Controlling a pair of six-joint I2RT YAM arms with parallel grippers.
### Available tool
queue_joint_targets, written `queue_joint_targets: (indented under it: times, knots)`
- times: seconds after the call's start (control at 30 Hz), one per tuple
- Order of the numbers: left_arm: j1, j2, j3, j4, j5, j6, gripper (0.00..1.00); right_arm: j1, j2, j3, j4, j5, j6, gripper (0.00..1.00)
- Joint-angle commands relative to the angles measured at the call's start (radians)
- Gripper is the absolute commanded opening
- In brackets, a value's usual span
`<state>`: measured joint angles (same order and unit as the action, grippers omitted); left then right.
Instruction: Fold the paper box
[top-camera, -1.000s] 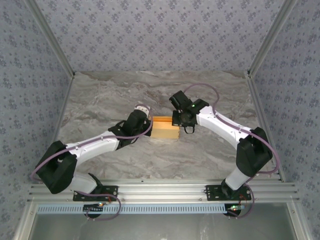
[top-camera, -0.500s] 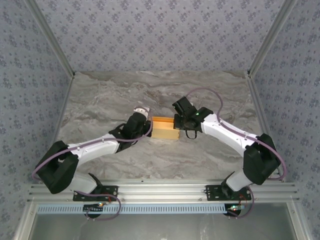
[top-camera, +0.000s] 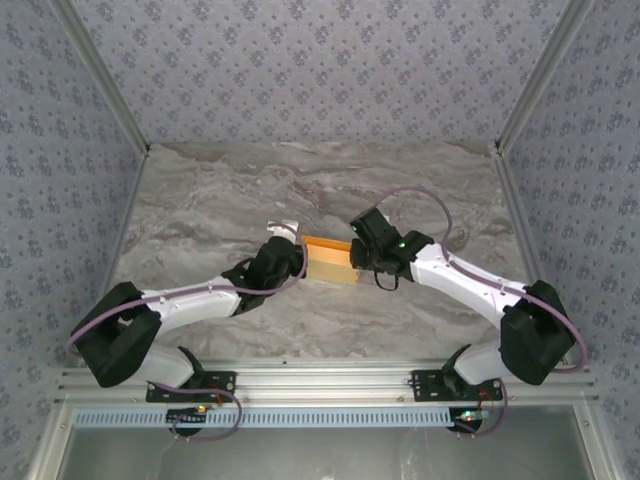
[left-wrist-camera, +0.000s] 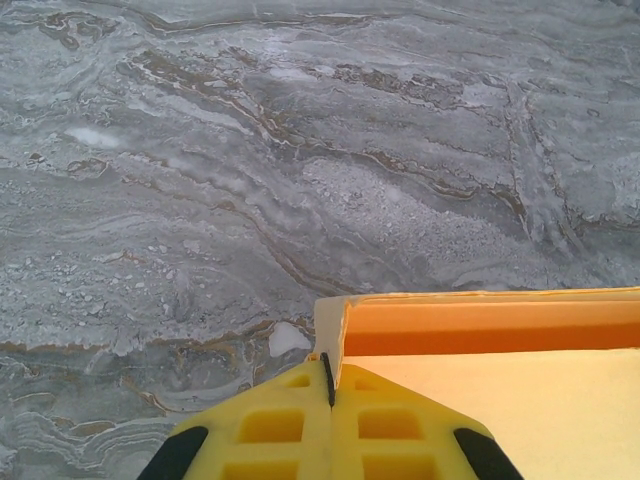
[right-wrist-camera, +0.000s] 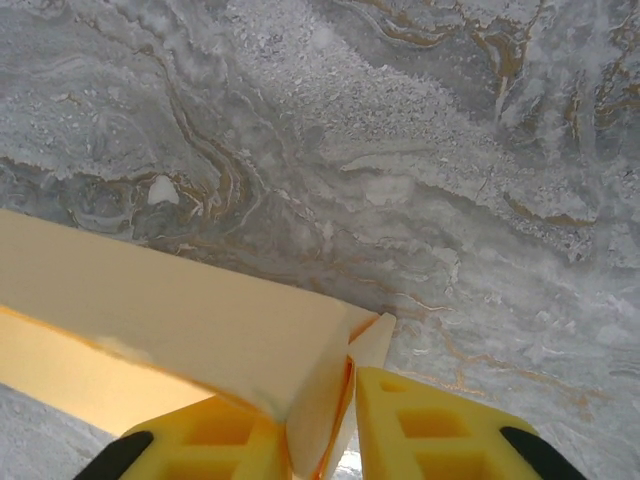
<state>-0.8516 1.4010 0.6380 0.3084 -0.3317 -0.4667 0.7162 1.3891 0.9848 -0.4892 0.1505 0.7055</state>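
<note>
A: Where's the paper box (top-camera: 330, 261) sitting rn?

B: Approx mid-table (top-camera: 200, 200), well off every edge, lying as a shallow tray btw the two arms. Its walls are standing up, w/ the orange inside showing.

A: Grippers?

B: The left gripper (left-wrist-camera: 328, 372) is clamping tight on the box's left end wall. The wrist view is showing the card edge running down into the seam btw the yellow fingers (left-wrist-camera: 300, 455). The right gripper (right-wrist-camera: 320, 395) is straddling the right end wall w/ its jaws parted a little. Doubled card is standing in that gap, layers splaying. Can't tell if the pads are pressing.

A: How's it going to handle?

B: I'm guessing v. light, thin card, holding stiff only along the creases and flexing everywhere else. It's prob sliding easily on that smooth marbled top, so a one-sided push is likely skating it away. A hard squeeze is risking dents or stray creases.

A: Best hold?

B: Imo pinching an end wall low, near a corner fold, where the card is doubling up & stiffest. Not mid-wall, not a loose tab. One end is needing an anchor while the other is being worked, else the whole thing is pivoting.
</note>
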Motion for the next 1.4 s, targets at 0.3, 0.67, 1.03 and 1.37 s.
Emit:
queue_joint_targets:
  times: [0.3,0.67,1.03,1.37]
  knots:
    - [-0.012,0.048,-0.025,-0.029,-0.023,-0.038,0.00,-0.020,-0.165,-0.023,0.070,-0.150,-0.352,0.43]
    - [-0.021,0.047,-0.023,-0.025,-0.020,-0.026,0.00,-0.098,-0.220,-0.023,0.111,-0.329,-1.318,1.00]
    - [-0.025,0.048,-0.021,-0.025,-0.024,-0.021,0.00,-0.115,-0.108,-0.029,0.018,-0.486,-1.604,1.00]
    - [-0.027,0.053,-0.021,-0.018,-0.026,-0.017,0.00,-0.071,0.026,-0.060,0.138,-0.267,-1.682,0.94]
